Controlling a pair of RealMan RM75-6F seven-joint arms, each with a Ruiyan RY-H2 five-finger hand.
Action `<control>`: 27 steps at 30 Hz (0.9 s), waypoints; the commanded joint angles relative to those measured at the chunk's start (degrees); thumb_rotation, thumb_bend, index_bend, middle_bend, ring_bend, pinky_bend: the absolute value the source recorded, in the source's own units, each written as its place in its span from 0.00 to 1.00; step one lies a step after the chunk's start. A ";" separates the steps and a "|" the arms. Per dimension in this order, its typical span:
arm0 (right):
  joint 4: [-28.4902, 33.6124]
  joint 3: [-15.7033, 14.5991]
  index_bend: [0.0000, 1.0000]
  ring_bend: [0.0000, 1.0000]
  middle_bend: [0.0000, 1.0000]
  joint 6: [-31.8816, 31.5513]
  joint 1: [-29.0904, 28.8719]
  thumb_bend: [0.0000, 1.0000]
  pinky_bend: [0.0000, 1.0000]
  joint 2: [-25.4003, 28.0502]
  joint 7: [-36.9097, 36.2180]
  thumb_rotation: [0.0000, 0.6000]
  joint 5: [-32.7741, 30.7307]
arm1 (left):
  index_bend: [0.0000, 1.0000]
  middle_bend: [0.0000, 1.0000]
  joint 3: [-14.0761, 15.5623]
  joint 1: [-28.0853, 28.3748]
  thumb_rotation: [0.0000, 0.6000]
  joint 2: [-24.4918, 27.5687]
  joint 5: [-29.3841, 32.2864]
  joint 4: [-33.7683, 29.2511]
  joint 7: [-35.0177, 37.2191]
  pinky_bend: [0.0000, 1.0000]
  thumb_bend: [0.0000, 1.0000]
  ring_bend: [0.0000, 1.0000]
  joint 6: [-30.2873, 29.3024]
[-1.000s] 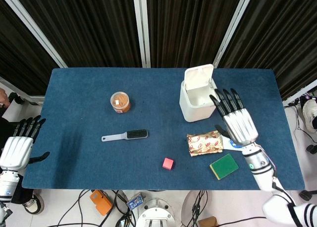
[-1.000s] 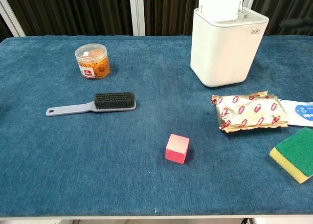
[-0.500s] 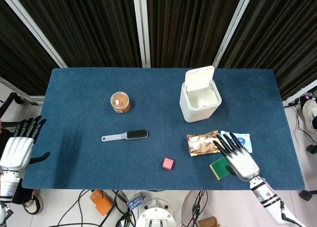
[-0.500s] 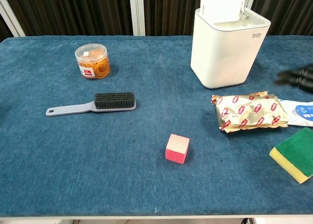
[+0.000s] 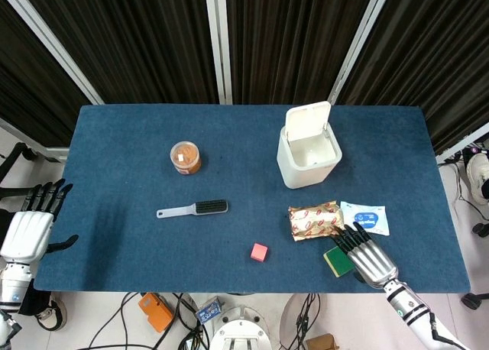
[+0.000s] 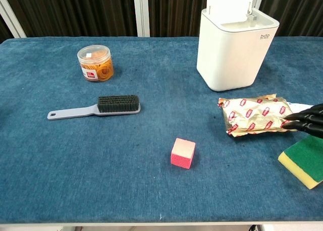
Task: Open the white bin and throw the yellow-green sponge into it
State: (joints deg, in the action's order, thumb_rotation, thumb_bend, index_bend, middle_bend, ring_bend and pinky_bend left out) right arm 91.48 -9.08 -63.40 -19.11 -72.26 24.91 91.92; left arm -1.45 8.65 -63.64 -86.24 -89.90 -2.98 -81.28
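The white bin point(image 5: 307, 157) point(image 6: 235, 49) stands at the back right of the blue table with its lid tipped up. The yellow-green sponge point(image 5: 336, 261) point(image 6: 304, 162) lies green side up near the front right edge. My right hand point(image 5: 367, 254) point(image 6: 309, 119) hovers flat over the sponge with fingers spread, covering most of it in the head view; it holds nothing. My left hand point(image 5: 29, 224) hangs off the table's left edge, fingers spread and empty.
A foil snack packet point(image 5: 315, 220) point(image 6: 257, 114) and a white-blue sachet point(image 5: 366, 215) lie just behind the sponge. A pink cube point(image 5: 260, 251) point(image 6: 182, 153), a grey brush point(image 5: 192, 209) point(image 6: 96, 107) and an orange jar point(image 5: 185, 157) point(image 6: 95, 63) sit further left.
My right hand has drawn back from the bin toward the front edge and come down over the sponge. The bin's lid stays up. The left hand has barely moved.
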 commanded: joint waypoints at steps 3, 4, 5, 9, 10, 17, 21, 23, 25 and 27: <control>-1.16 0.92 0.30 0.14 0.28 1.60 -0.55 0.36 0.01 -1.31 0.22 1.00 -1.51 | 0.00 0.00 -0.08 -0.04 1.00 0.15 0.02 0.07 0.44 0.00 0.09 0.00 -0.13; -1.34 1.10 0.37 0.19 0.34 1.39 -0.48 0.36 0.03 -1.49 0.26 1.00 -1.55 | 0.00 0.00 -0.08 -0.05 1.00 0.18 -0.02 0.10 0.55 0.00 0.09 0.00 -0.17; -1.73 1.31 0.44 0.25 0.39 0.82 -0.34 0.37 0.06 -1.78 0.26 1.00 -1.29 | 0.00 0.00 -0.08 -0.05 1.00 0.20 -0.09 0.14 0.68 0.00 0.09 0.00 -0.22; -3.27 1.63 0.63 0.39 0.53 -2.03 0.56 0.37 0.23 -2.78 -0.37 1.00 0.34 | 0.00 0.00 -0.01 -0.11 1.00 0.23 -0.37 0.24 0.96 0.00 0.09 0.00 -0.42; -3.48 1.57 0.65 0.40 0.55 -2.22 0.73 0.37 0.25 -2.82 -0.32 1.00 0.47 | 0.00 0.00 -0.01 -0.13 1.00 0.22 -0.41 0.28 0.98 0.00 0.09 0.00 -0.49; -2.48 3.28 0.71 0.46 0.60 -6.96 1.57 0.38 0.26 -2.14 -1.04 1.00 2.24 | 0.00 0.00 0.02 -0.18 1.00 0.09 -0.52 0.34 0.86 0.00 0.09 0.00 -0.62; 1.63 6.76 0.71 0.46 0.60 -11.81 1.13 0.38 0.26 0.13 -2.45 1.00 3.76 | 0.00 0.00 -0.05 0.00 1.00 0.04 -0.25 0.31 0.64 0.00 0.09 0.00 -0.20; 5.27 10.07 0.71 0.46 0.60 -12.75 -0.26 0.38 0.27 1.79 -2.80 1.00 3.00 | 0.00 0.00 -0.09 0.14 1.00 0.00 -0.10 0.27 0.50 0.00 0.09 0.00 0.11; 8.96 14.54 0.70 0.46 0.60 -12.30 -2.48 0.38 0.27 3.23 -2.10 1.00 0.54 | 0.00 0.00 -0.12 0.20 1.00 -0.03 0.07 0.21 0.32 0.00 0.09 0.00 0.28; 11.90 19.01 0.69 0.46 0.60 -10.76 -4.92 0.38 0.27 3.99 -0.86 1.00 -3.39 | 0.00 0.00 -0.14 0.23 1.00 -0.06 0.17 0.16 0.14 0.00 0.09 0.00 0.36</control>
State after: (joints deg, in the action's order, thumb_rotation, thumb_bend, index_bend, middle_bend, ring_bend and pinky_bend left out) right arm 98.91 4.55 -74.94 -20.86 -70.29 23.15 92.60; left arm -1.59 8.87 -63.70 -86.10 -89.73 -2.82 -80.94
